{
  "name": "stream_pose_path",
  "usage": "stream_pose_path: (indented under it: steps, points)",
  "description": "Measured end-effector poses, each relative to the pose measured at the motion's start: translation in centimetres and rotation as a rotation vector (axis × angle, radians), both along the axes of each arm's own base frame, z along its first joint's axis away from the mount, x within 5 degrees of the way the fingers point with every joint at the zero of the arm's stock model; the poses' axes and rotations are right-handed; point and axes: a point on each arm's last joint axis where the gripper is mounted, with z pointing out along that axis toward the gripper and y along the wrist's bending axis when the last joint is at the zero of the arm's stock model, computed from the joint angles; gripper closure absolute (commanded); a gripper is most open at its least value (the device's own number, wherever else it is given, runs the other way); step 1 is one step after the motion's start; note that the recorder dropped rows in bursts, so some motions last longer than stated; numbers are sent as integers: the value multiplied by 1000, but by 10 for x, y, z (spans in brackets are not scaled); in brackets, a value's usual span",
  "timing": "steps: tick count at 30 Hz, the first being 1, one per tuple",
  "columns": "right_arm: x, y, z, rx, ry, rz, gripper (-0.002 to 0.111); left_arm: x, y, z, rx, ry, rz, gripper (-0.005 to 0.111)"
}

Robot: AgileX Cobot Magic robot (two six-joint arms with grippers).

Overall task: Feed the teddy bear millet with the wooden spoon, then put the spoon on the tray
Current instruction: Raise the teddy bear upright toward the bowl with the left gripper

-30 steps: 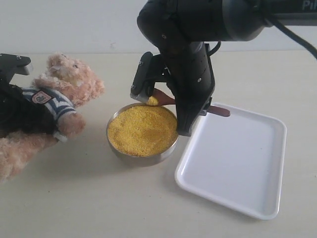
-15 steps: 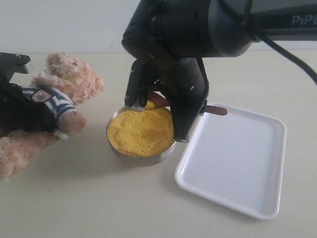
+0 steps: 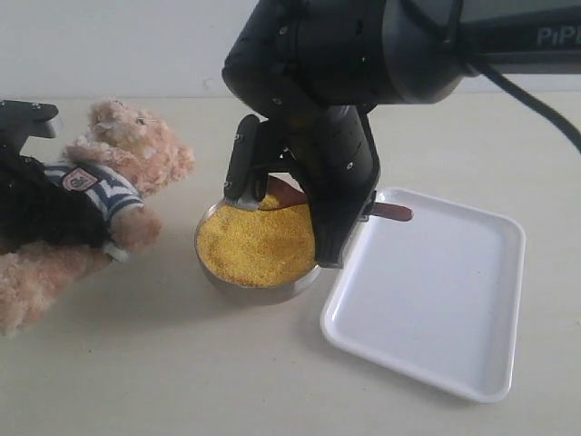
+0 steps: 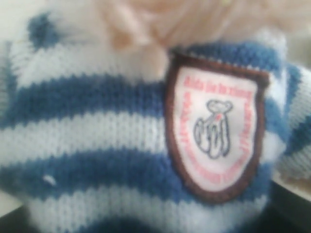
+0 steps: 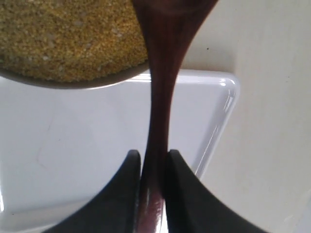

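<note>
The teddy bear leans at the left, and its striped shirt and chest badge fill the left wrist view. My left gripper is shut on the teddy bear's torso; its fingers are hidden. My right gripper hangs over the far side of the steel bowl of millet, shut on the wooden spoon. In the right wrist view the spoon runs from between the right gripper's fingers toward the millet. Its round end sits at the millet's far edge, partly hidden. The tray lies right of the bowl.
The bowl stands between the bear and the tray, just beside the tray's left edge. The spoon's handle end pokes out over the tray's far-left rim. Bare beige tabletop lies in front, with a pale wall behind.
My right gripper has shifted left and lower, bringing the spoon's round end down to the millet at the bowl's far side. The bear has barely moved.
</note>
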Motion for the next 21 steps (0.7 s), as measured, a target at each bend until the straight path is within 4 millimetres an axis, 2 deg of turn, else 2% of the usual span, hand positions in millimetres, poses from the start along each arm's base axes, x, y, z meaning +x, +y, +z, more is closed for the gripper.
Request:
stream_pose_path:
  steps: [8, 14, 21]
  points:
    - [2, -5, 4, 10, 1, -9, 109, -4, -18, 0, 5, 10, -81, 103]
    - [2, -14, 23, 52, -25, -25, 109, -5, -18, 1, 5, 15, -89, 103]
    - [1, -15, 26, 60, -27, -27, 109, -11, -22, 18, 17, -39, -128, 103]
